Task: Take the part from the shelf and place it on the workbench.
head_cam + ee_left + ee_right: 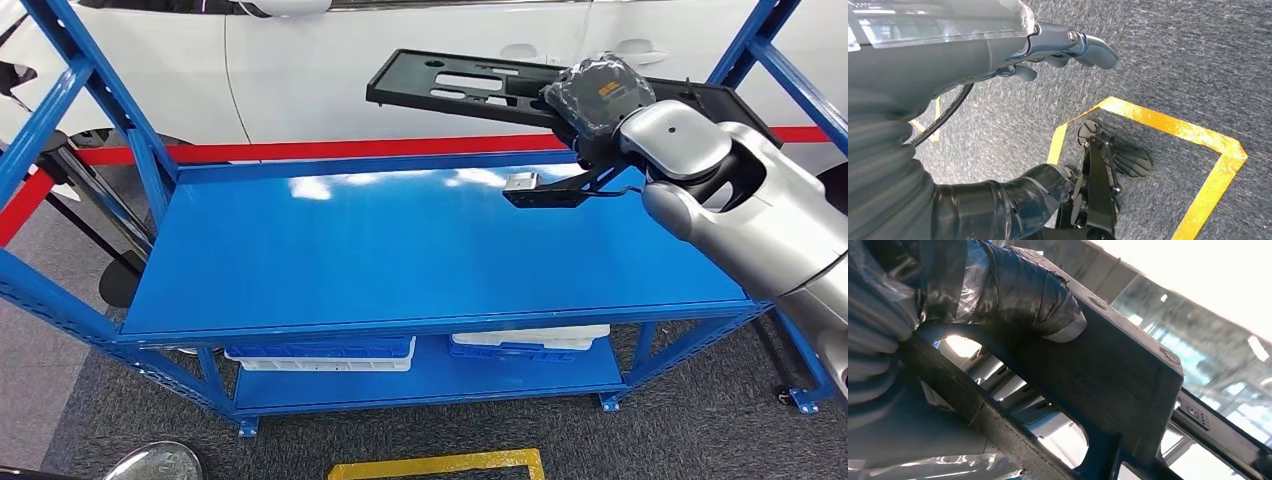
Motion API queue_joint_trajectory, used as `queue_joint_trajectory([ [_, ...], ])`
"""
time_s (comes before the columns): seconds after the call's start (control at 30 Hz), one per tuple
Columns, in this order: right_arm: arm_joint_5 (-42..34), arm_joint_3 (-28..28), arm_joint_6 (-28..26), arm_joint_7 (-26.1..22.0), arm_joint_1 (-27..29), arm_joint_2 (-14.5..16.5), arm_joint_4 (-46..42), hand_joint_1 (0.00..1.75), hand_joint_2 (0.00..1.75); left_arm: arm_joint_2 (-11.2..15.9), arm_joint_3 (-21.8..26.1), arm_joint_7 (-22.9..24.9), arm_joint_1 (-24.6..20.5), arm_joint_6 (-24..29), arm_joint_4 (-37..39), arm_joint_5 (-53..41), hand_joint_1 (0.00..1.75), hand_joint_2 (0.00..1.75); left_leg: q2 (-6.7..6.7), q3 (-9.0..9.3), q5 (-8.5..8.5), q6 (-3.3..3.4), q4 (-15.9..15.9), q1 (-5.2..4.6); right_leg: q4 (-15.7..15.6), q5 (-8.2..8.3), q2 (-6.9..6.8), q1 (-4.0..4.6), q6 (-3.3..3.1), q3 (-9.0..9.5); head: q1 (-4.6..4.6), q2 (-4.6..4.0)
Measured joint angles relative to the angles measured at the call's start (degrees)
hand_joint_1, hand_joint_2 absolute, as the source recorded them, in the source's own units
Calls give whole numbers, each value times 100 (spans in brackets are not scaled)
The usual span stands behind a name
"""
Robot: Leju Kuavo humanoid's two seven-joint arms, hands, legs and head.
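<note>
A long flat black plastic part [470, 85] with several cutouts hangs in the air above the back of the blue shelf's top board [400, 250]. My right hand [598, 100], wrapped in a clear cover, grips its right portion. In the right wrist view the thumb [1033, 295] presses on the black part [1118, 385], with the fingers wrapped around a bar of it. My left hand [1058, 45] hangs over grey carpet with its fingers nearly straight and nothing in it.
Blue uprights [110, 90] rise at the shelf's left and right. A white car [330, 60] and red tape stand behind. White and blue trays [320, 353] lie on the lower board. Yellow floor tape [440, 465] marks the carpet in front.
</note>
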Motion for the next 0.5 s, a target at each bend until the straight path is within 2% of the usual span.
queue_joint_trajectory([
  [0.27,-98,1,107,-22,-2,-10,0,175,175,10,24,-55,-6,-9,0,-32,0,175,0,-1,0,0,0,1,0,0,-2,2,0,-1,0,-1],
  [0.3,-104,1,101,-18,-3,-10,0,175,175,10,25,-69,-9,-17,0,-32,0,175,-1,-4,-4,6,4,-4,-17,7,-1,-3,6,12,0,-1],
  [0.37,-128,2,85,-6,4,-15,2,175,175,15,27,-110,-19,-32,0,-32,0,175,8,65,45,70,-101,10,-49,5,-7,-2,36,59,2,-1],
  [0.4,-146,2,77,2,4,-20,4,175,175,18,30,-126,-25,-37,0,-32,0,175,18,117,89,114,-188,27,4,-61,-10,1,45,55,8,-1],
  [0.43,-160,3,65,11,2,-26,7,175,175,19,33,-136,-32,-39,0,-32,0,175,31,170,140,151,-282,50,196,-206,-12,10,46,-19,13,-1],
  [0.5,-180,7,42,24,3,-40,13,175,175,19,44,-128,-45,-30,0,-35,0,175,47,197,184,172,-355,74,834,-586,-10,2,43,-298,21,0],
])
